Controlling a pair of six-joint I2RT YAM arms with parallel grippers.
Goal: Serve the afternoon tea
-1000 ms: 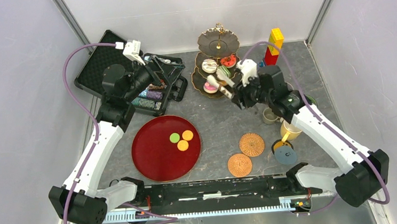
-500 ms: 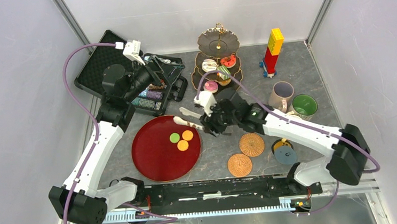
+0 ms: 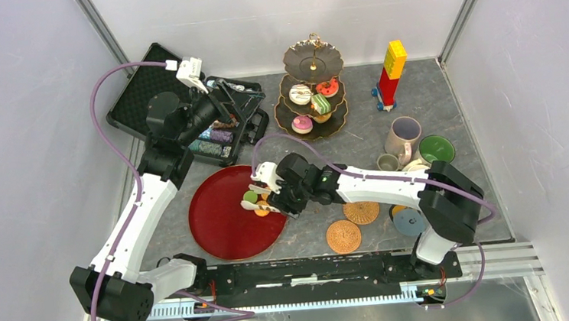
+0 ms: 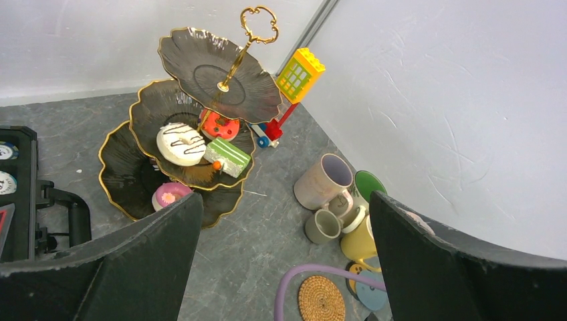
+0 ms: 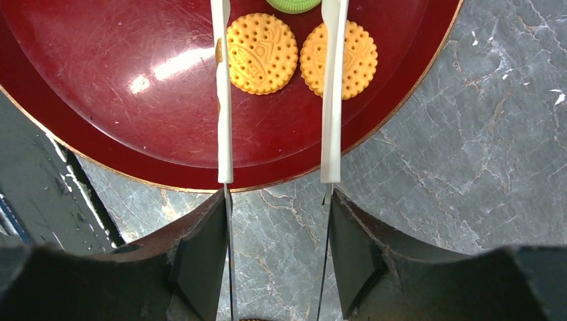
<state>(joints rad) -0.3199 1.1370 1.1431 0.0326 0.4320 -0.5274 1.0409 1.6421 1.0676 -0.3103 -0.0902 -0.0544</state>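
Right claw point(image 5: 277, 194) is pinching the tongs point(image 5: 222, 100) by their handle end, its fingers pressed on the outside of both blades but not squeezing them together. The blades stand apart and run straight out ahead of it over the red tray point(image 5: 100, 80), which sits toward the near edge of the desk, left of middle.

The green macaron lies between the blade tips, dead ahead. It is round, so no axis matters. An orange biscuit point(image 5: 358, 59) sits under the right-hand blade, and another is between the blades, closer in. I cannot tell whether the tips are down at tray level.

My left claw point(image 4: 284, 200) hangs spread and empty by the far-left corner, looking at the stand point(image 3: 315, 97) at the far edge, so the right arm is the nearer one.
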